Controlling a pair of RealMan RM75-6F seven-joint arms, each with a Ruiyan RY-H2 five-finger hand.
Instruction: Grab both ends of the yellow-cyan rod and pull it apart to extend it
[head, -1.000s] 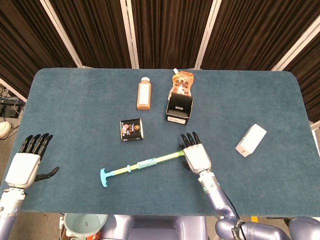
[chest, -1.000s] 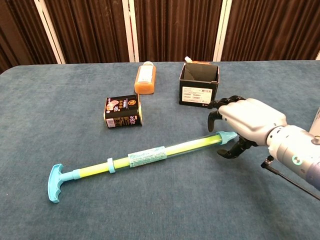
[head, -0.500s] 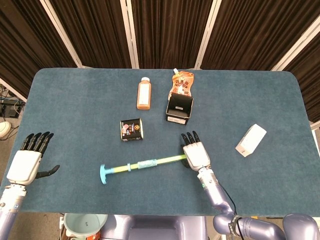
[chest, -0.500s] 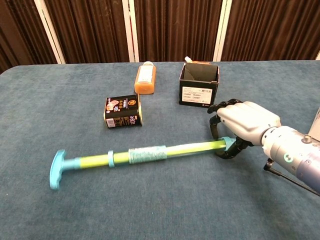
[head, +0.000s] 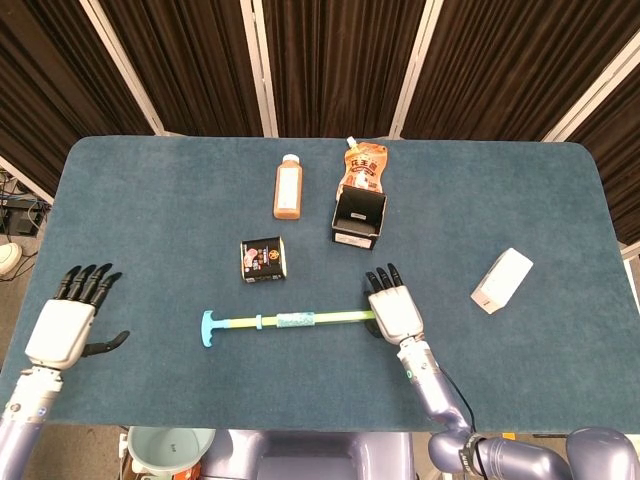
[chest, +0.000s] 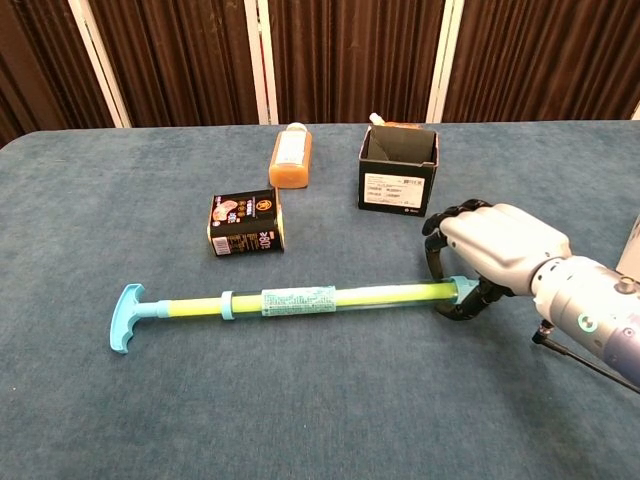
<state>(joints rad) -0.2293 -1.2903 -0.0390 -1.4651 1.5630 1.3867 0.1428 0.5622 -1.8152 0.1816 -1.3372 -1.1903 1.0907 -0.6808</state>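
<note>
Here the right hand (chest: 487, 250) grips the rod (chest: 290, 300), whose label seems unreadable.

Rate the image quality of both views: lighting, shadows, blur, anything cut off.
Head view: even overhead light, sharp, faint shadows; the left hand sits near the frame's left edge. Chest view: sharp, soft shadow under the right hand at the yellow-cyan rod; the left hand is out of frame, and the white box is clipped at the right edge.
</note>
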